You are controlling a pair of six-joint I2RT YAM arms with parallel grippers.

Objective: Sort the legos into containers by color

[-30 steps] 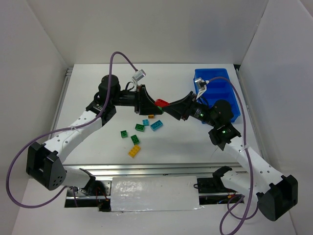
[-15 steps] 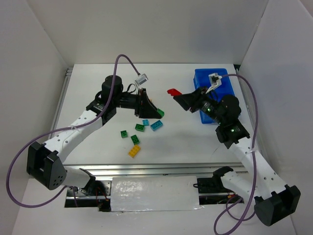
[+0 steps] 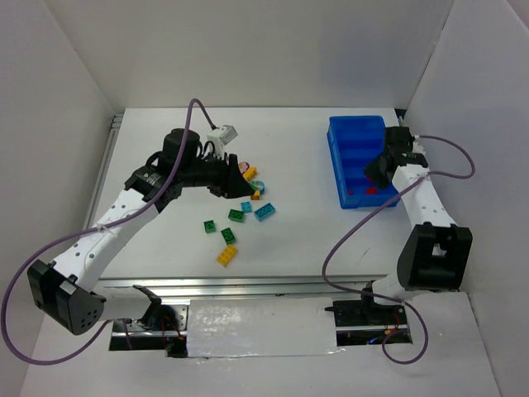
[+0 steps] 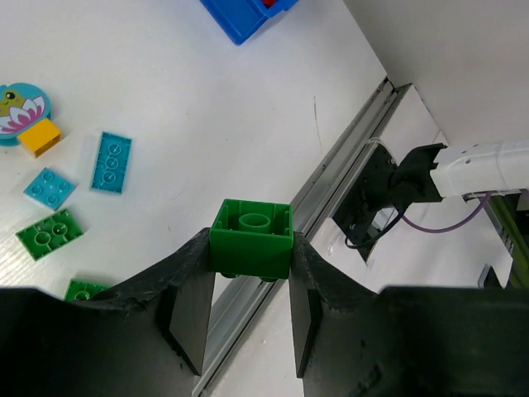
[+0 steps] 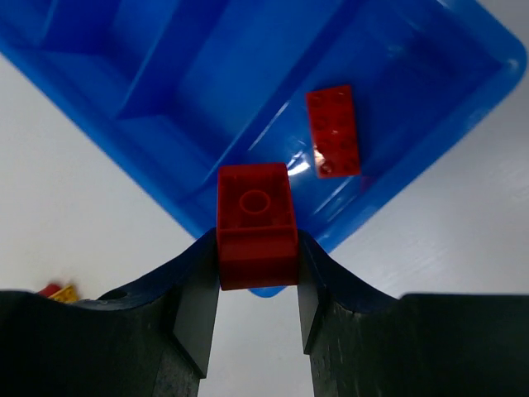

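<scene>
White table, white walls on three sides.

- Left claw: I see it closed on a green brick, held above the table.
- Right claw: clamped on a red brick, over the near rim of the blue bin.
- Bin, at the table's far right: nearest compartment holds two red pieces.
- Loose legos, mid-table: teal plate, teal square, green plate, yellow brick.

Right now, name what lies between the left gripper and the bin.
Top view: a round tile beside the left gripper, then bare table up to the bin.
</scene>
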